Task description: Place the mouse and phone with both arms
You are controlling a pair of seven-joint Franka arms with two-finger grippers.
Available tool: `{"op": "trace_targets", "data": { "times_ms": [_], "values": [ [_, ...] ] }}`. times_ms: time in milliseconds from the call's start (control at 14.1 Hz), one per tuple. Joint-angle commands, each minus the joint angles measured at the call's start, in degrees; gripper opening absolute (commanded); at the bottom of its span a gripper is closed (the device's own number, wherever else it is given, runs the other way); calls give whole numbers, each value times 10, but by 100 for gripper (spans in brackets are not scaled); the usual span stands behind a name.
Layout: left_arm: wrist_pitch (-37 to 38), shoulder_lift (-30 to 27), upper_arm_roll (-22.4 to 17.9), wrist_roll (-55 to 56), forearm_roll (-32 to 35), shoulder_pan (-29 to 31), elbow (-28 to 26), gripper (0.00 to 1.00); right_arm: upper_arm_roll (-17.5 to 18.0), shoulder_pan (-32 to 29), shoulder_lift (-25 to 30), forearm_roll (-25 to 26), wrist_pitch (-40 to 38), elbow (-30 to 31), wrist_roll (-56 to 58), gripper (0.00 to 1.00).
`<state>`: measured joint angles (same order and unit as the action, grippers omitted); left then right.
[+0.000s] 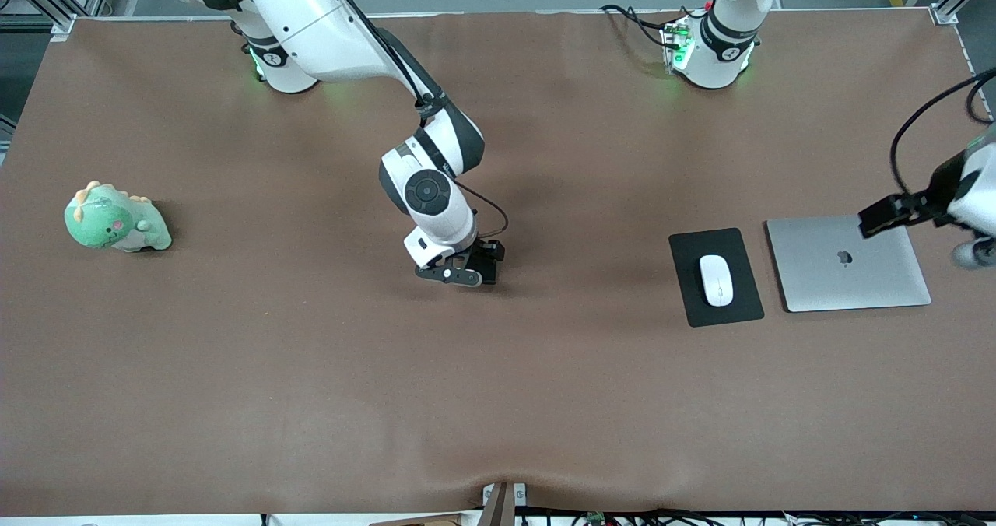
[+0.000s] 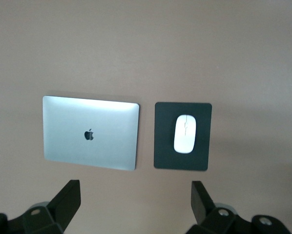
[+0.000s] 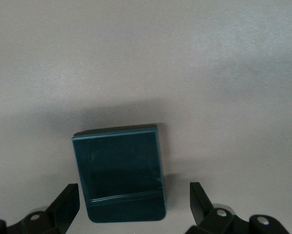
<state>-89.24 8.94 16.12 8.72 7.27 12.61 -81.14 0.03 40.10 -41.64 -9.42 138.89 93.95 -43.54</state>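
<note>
Right wrist view showed you the right gripper point(image 3: 131, 207) spread wide just above the phone point(image 3: 120, 171), which lay flat on the brown table point(image 1: 311, 370) mid-table, ungrasped. Your left gripper point(image 2: 134, 204), also spread, hung high by the closed laptop point(image 1: 848, 263). The mouse point(image 1: 716, 279) already sat on the mouse pad point(image 1: 685, 308); judging by that, the phone remained.

A brown desk point(image 1: 311, 394) carries a green toy dinosaur point(image 1: 115, 219) at frame left, and a black mouse pad point(image 1: 690, 292) beside a closed silver laptop point(image 1: 848, 273) at frame right.
</note>
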Motion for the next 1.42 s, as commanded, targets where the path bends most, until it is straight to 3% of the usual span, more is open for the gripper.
{"op": "trace_targets", "data": {
  "times_ms": [0,142,285,640,783,854,1209,1352],
  "values": [
    [35,-48,-114,-39,-32,-90,-17,100,-3,8,-21,12,13,-25,-1,100],
    [47,-84,-155,-40,-36,-123,-47,100,-3,9,-31,12,26,-29,-1,100],
    [46,-117,-232,-44,-36,-192,-79,100,-4,12,-36,21,28,-30,-2,100],
    [49,-132,-234,-51,-38,-193,-82,100,-4,21,-53,26,55,-35,-2,97],
    [49,-131,-222,-46,-38,-194,-82,100,-3,14,-50,64,53,-37,10,6],
    [48,-129,-216,-46,-36,-194,-81,100,-2,12,-48,63,43,-46,7,0],
    [48,-127,-212,-43,-36,-194,-75,100,-1,-11,-8,62,-100,-74,4,0],
    [49,-132,-206,-42,-37,-193,-76,100,-1,-26,15,61,-118,-65,2,0]
  ]
}}
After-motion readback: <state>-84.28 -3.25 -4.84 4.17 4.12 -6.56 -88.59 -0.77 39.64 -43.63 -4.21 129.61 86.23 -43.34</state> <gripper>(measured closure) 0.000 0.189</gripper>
